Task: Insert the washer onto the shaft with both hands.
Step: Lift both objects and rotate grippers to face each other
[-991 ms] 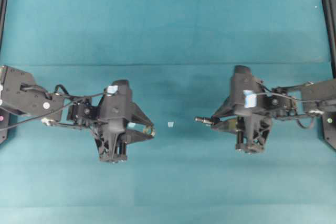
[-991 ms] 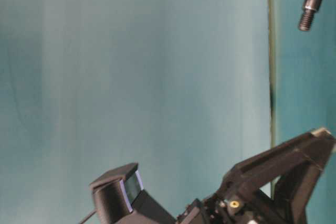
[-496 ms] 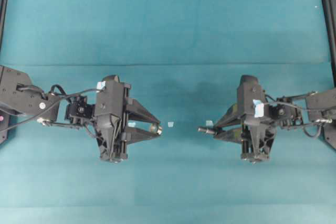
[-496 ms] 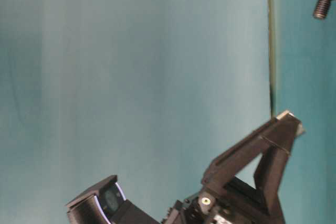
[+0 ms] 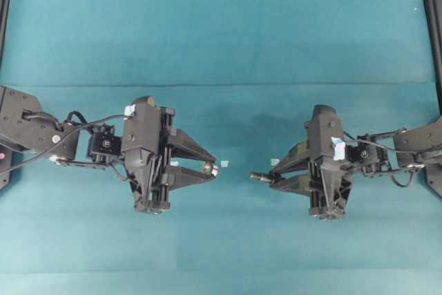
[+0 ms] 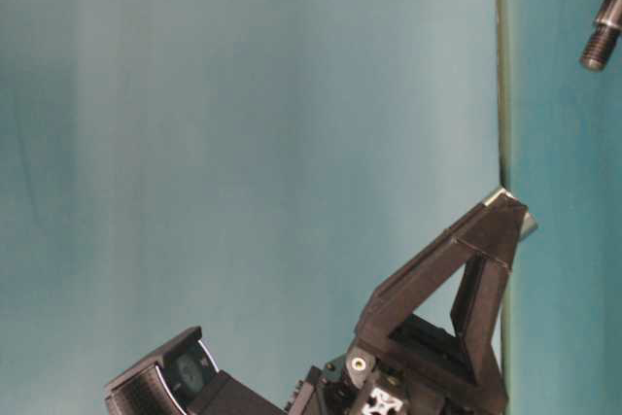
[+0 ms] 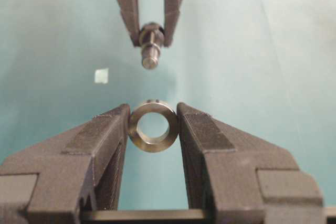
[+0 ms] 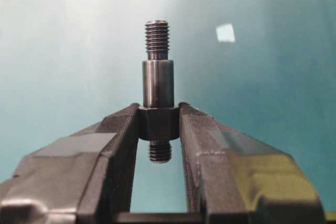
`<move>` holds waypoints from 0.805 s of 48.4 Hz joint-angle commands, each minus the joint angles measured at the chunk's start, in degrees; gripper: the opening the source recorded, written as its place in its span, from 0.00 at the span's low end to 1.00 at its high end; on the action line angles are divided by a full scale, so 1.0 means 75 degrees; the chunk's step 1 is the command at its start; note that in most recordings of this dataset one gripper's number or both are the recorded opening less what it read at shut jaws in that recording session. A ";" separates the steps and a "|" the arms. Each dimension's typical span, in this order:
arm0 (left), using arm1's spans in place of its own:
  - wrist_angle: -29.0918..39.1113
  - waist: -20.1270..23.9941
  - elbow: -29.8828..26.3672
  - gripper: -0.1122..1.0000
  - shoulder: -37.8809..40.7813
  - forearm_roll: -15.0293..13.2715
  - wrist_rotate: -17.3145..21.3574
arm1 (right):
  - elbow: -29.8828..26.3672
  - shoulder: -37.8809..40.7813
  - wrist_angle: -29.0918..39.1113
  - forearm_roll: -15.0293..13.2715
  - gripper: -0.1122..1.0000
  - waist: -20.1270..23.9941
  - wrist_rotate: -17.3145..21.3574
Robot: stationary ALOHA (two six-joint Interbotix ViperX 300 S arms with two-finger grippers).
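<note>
L hand (image 5: 213, 168) grips washer (image 7: 153, 126); R hand (image 5: 271, 177) grips shaft (image 8: 158, 103); tips apart, open gap btwn.

My arms are all matte black, blocky housings with black cables looping along them. Both my left gripper (image 5: 209, 168) and right gripper (image 5: 271, 177) have triangular open-frame fingers (image 6: 457, 284) with ribbed inner faces, plus little scraps of pale blue tape (image 5: 338, 147).
</note>
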 commanded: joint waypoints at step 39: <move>-0.0305 -0.0012 -0.0539 0.42 0.0422 0.0023 -0.0035 | -0.0105 0.0199 -0.0820 0.0035 0.10 0.0035 0.0094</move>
